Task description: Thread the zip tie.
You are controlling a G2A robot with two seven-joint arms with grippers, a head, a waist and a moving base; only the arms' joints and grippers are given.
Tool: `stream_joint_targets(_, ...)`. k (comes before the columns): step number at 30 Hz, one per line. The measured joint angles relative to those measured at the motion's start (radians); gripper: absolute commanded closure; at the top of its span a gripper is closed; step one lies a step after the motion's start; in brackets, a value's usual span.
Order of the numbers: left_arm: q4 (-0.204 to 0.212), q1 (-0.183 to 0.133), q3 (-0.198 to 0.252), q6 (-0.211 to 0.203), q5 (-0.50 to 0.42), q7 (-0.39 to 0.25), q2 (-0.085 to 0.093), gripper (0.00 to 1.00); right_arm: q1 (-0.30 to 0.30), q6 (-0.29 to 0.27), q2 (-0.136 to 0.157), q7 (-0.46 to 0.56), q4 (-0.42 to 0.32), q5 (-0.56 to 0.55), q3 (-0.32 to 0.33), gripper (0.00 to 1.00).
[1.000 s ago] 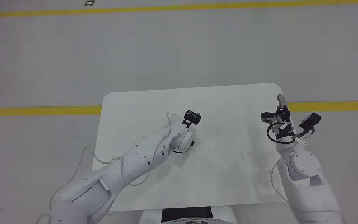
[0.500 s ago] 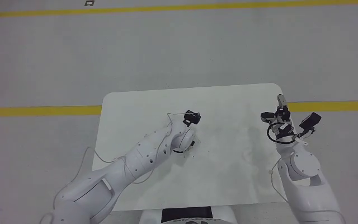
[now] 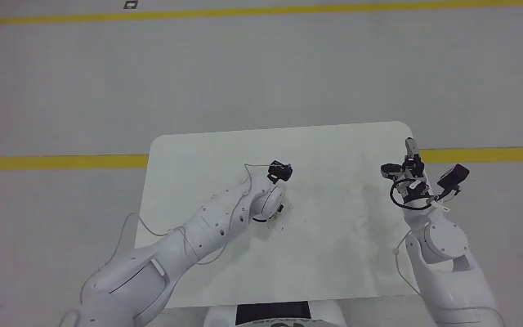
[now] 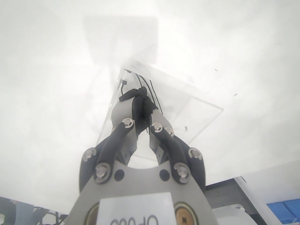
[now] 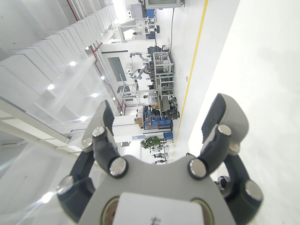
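Two grippers: L gripper clenched, seemingly on thin zip tie inside clear box; not lifting. R gripper spread wide, empty.

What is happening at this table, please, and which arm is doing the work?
The robot's left hand is down at a clear box near the middle of the white table. Its fingers are closed beside the thin black zip tie there; whether they really grip the tie I cannot tell. The right hand is open and empty, raised by the table's right edge. Whether the tie is threaded cannot be seen.
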Motion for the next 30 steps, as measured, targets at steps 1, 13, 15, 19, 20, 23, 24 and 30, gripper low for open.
stream_joint_targets(1,-0.004,0.0,0.0,0.001,0.002,-0.001,0.0,1.0,0.0,0.0,0.0,0.0,0.0,0.0,0.0,0.0)
stream_joint_targets(13,-0.268,0.104,-0.072,0.027,0.127,-0.076,0.068,1.0,0.0,0.0,0.0,0.0,0.0,0.0,0.0,0.0)
stream_joint_targets(15,-0.335,0.138,-0.104,0.022,0.153,-0.092,0.089,1.0,0.0,0.0,0.0,0.0,0.0,0.0,0.0,0.0)
stream_joint_targets(19,-0.453,0.215,-0.177,0.01,0.197,-0.097,0.129,1.0,0.0,0.0,0.0,0.0,0.0,0.0,0.0,0.0)
stream_joint_targets(20,-0.485,0.242,-0.201,0.005,0.211,-0.096,0.14,1.0,0.0,0.0,0.0,0.0,0.0,0.0,0.0,0.0)
stream_joint_targets(23,-0.561,0.306,-0.264,-0.03,0.209,-0.086,0.166,1.0,0.0,0.0,0.0,0.0,0.0,0.0,0.0,0.0)
stream_joint_targets(24,-0.582,0.324,-0.283,-0.05,0.206,-0.08,0.174,1.0,0.0,0.0,0.0,0.0,0.0,0.0,0.0,0.0)
stream_joint_targets(30,-0.665,0.426,-0.4,-0.177,0.153,-0.057,0.214,1.0,0.0,0.0,0.0,0.0,0.0,0.0,0.0,0.0)
